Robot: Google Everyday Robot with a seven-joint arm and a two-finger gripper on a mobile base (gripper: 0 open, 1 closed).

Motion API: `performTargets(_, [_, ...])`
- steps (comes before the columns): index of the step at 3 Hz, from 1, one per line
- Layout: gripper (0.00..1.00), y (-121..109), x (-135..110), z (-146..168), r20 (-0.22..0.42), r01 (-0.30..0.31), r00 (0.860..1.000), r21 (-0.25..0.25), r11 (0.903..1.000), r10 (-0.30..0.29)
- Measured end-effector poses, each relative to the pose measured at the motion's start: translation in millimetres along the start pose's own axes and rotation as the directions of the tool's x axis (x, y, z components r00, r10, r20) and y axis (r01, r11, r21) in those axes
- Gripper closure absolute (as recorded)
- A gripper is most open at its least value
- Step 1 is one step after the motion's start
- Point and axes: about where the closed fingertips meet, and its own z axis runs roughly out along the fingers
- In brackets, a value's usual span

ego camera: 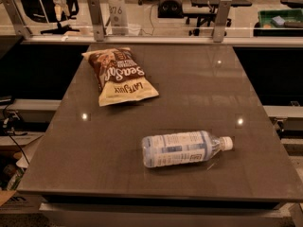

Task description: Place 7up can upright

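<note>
The 7up can is out of view in the camera view. My gripper is out of view too. On the brown table (189,86) a clear plastic water bottle (182,148) with a white cap lies on its side, cap to the right, near the front. A brown and yellow chip bag (118,75) lies flat at the back left.
A glass rail with metal posts (221,13) runs along the table's far edge. Behind it are office chairs and a green bin (279,20). Cables and boxes lie on the floor at the left (9,126).
</note>
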Motion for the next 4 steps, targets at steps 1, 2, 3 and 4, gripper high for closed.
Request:
performTargets(1, [1.0,16.4,-31.0,12.5,0.036,0.042,0.998,0.052,0.9977,-0.044])
performTargets(2, [1.0,42.3,-52.5,20.1,0.067,0.111,0.991,0.084,0.9902,-0.117])
performTargets(3, [1.0,74.2,-70.6,20.4,0.079,0.207,0.973,0.122,0.9708,-0.217])
performTargets(4, [1.0,100.7,-84.1,19.6,0.059,0.318,0.942,0.159,0.9347,-0.33])
